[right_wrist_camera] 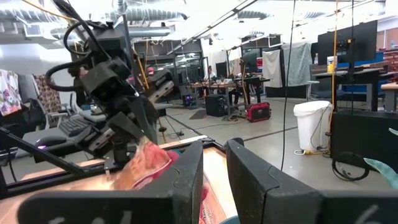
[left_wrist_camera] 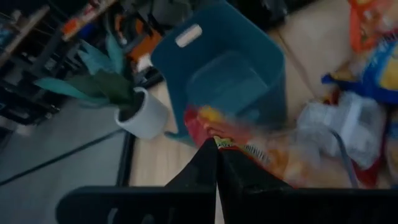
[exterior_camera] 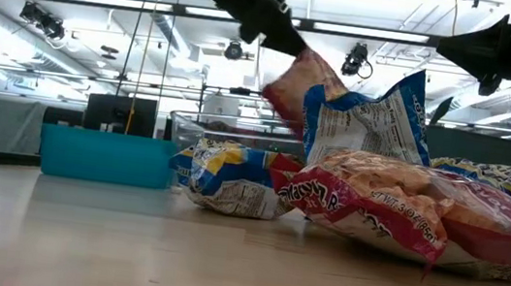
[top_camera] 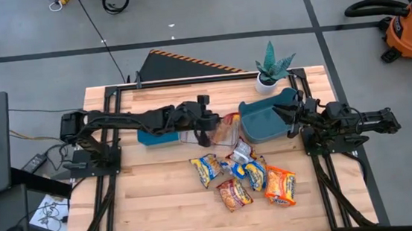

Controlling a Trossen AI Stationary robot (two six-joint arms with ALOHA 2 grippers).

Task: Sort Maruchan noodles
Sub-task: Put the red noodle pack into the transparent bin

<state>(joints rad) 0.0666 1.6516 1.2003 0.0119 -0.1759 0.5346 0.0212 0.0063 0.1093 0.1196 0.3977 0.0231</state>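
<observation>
A red packet hangs just above centre frame, pinched in the left gripper over the clear bin. The teal bin sits close on its right, the blue bin on its left. Loose noodle packets lie below centre. The right gripper, fingers slightly parted, hovers over the teal bin near the potted plant.

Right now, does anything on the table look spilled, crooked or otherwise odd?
The crinkly plastic noodle packets lie in a loose overlapping heap on the wooden table, at mixed angles. One red packet hangs lifted in the left gripper, jaws shut. Nothing looks torn or spilled.
</observation>
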